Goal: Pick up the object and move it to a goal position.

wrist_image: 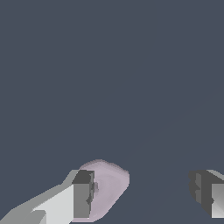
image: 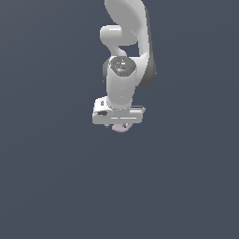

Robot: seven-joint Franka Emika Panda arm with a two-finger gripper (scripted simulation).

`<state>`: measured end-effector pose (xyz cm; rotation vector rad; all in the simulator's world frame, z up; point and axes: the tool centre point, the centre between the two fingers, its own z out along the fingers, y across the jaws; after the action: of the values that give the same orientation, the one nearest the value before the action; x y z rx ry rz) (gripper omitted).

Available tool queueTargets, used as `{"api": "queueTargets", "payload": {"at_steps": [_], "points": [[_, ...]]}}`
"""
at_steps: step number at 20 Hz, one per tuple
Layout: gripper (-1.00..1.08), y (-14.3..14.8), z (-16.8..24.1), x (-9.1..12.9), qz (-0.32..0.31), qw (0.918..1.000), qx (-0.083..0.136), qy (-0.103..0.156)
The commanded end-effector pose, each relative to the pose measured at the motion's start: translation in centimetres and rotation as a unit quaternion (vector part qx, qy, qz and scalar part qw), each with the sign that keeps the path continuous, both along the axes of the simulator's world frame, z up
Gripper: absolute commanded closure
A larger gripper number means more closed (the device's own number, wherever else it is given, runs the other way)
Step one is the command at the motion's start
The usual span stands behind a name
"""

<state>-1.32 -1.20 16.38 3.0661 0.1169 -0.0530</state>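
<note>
The object (wrist_image: 109,186) is a small flat pale pink-lilac piece with a rounded outline, lying on the dark grey floor. In the wrist view it sits right beside one finger (wrist_image: 82,199), which hides part of it; the other finger (wrist_image: 204,194) stands far from it. My gripper (wrist_image: 142,194) is open, with a wide gap between the fingers. In the exterior view the white hand (image: 118,114) hangs over the object (image: 121,127), and only the piece's edge peeks out beneath it.
The white arm (image: 125,56) rises behind the hand toward the top of the exterior view. A plain dark grey floor (image: 56,177) surrounds the hand on all sides.
</note>
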Motion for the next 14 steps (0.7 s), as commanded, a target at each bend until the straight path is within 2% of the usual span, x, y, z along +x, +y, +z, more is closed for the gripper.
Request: {"api": "queueTargets", "payload": {"at_steps": [1, 9, 14], "points": [[-0.6, 0.2, 1.3, 0.0, 0.005, 0.9999, -0.011, -0.005], [-0.6, 0.8, 7.7, -0.2, 0.022, 0.9977, -0.058, -0.028], [-0.6, 1.0, 10.4, -0.5, 0.026, 0.996, -0.076, -0.039]]}}
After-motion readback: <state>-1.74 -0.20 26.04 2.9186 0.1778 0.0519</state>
